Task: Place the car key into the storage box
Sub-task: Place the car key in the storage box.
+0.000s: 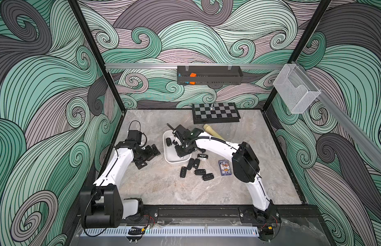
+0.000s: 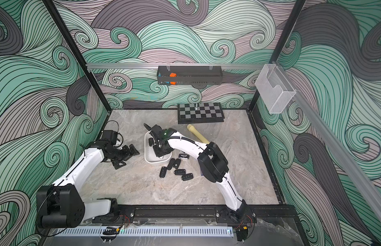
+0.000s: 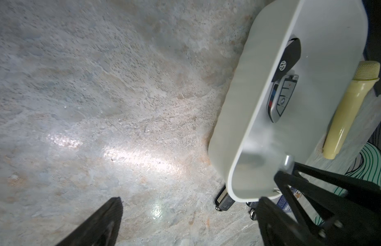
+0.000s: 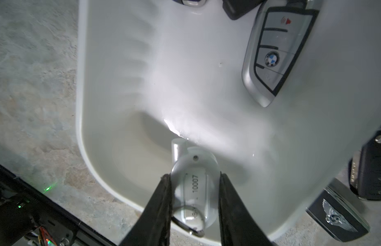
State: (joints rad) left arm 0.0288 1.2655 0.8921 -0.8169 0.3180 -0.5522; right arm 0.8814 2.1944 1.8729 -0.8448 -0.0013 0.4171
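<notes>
We see the right gripper (image 4: 194,179) closed on a pale silver car key (image 4: 194,161), pinching its two long edges, with its ring trailing toward the wrist. The key sits within the outline of the white storage box (image 4: 79,106), over the bare end nearest the robot, and its long axis runs roughly along the box's length. A silver BMW key (image 4: 270,55) lies farther along the floor. We judge that release needs only a straight drop. The left gripper (image 1: 149,157) stands wide open and empty, off to the box's side.
</notes>
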